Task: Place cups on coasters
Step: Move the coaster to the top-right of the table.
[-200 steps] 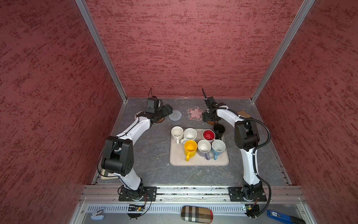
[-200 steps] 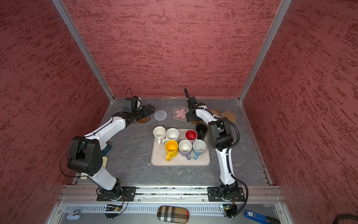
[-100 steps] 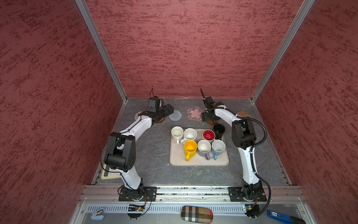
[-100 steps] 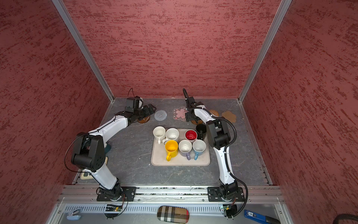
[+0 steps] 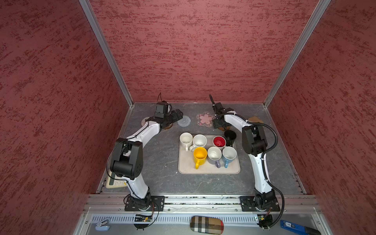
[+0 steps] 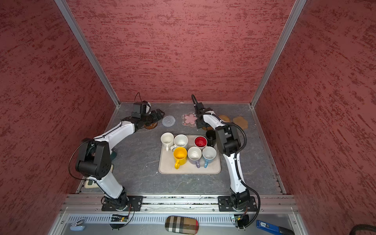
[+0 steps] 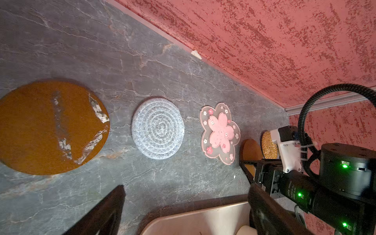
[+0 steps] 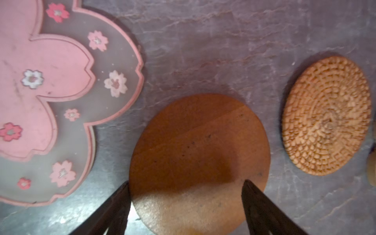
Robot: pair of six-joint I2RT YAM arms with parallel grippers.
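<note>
Several cups stand on the beige tray point(image 5: 209, 169): two white point(image 5: 185, 139) point(image 5: 199, 140), red-inside point(image 5: 219, 141), yellow point(image 5: 200, 155), lavender point(image 5: 214, 155) and light blue point(image 5: 229, 155). The black cup point(image 5: 230, 135) is at its far right corner. Coasters lie in a row behind: brown disc point(image 7: 48, 126), grey woven point(image 7: 157, 128), pink flower point(image 7: 219, 134), second brown disc point(image 8: 199, 158), rattan point(image 8: 325, 116) and cork point(image 6: 240, 122). My left gripper point(image 7: 186, 189) hangs open and empty above the first brown disc. My right gripper point(image 8: 186, 184) points down, open, over the second brown disc.
A beige woven coaster point(image 5: 144, 121) peeks out behind the left arm near the left wall. The red walls close in the back and sides. A plaid case point(image 5: 206, 224) and a blue tool point(image 5: 299, 226) lie below the front rail.
My left gripper has crept a little toward the back and the grey woven coaster. The right gripper stays over its brown disc, jaws shifting slightly.
</note>
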